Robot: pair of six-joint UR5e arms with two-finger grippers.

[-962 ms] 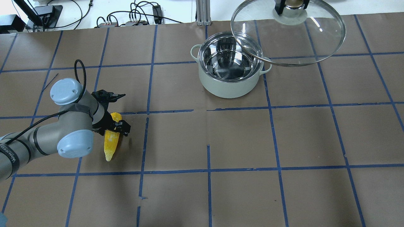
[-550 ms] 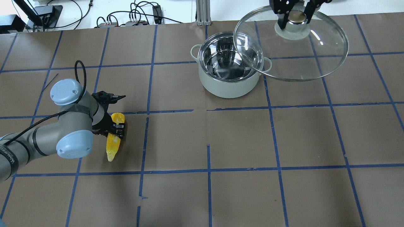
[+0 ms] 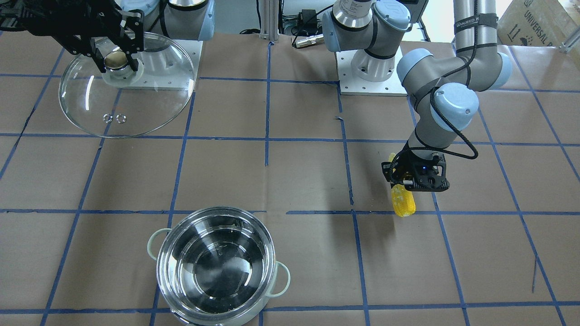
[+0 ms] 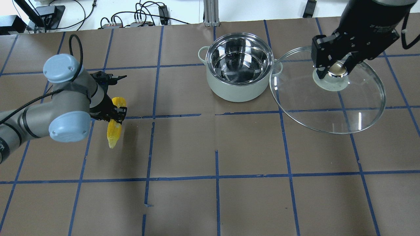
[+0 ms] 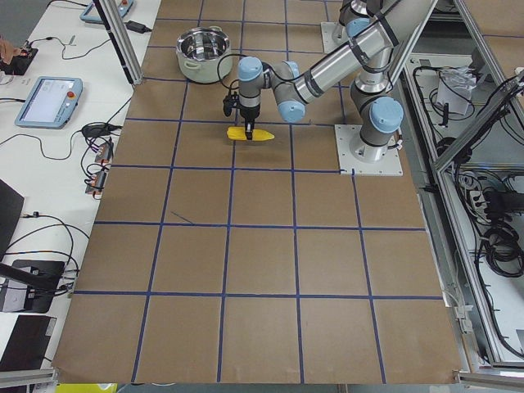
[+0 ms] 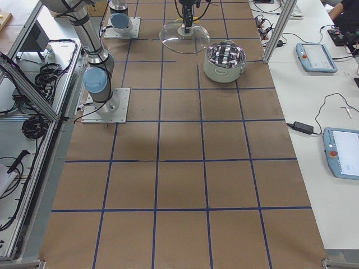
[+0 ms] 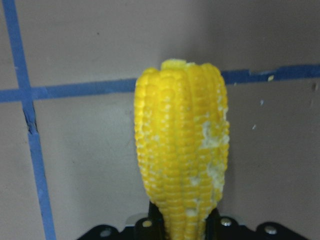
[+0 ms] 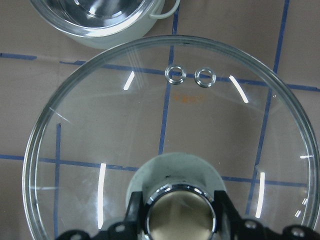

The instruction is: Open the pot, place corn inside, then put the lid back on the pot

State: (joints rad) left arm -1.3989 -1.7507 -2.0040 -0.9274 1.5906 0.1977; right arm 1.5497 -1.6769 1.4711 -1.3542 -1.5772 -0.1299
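The pot stands open and empty at the far middle of the table; it also shows in the front view. My left gripper is shut on the yellow corn near its thick end, and the tip points toward the robot. The left wrist view shows the corn held between the fingers over the brown paper. My right gripper is shut on the knob of the glass lid. It holds the lid in the air to the right of the pot, clear of it. The right wrist view shows the lid.
Brown paper with a blue tape grid covers the table. Cables and power bricks lie beyond the far edge. The two arm bases stand at the robot's side of the table.
My left gripper has shut on the corn and carried it away from the robot. My right gripper has brought the lid from behind the pot down to its right side.
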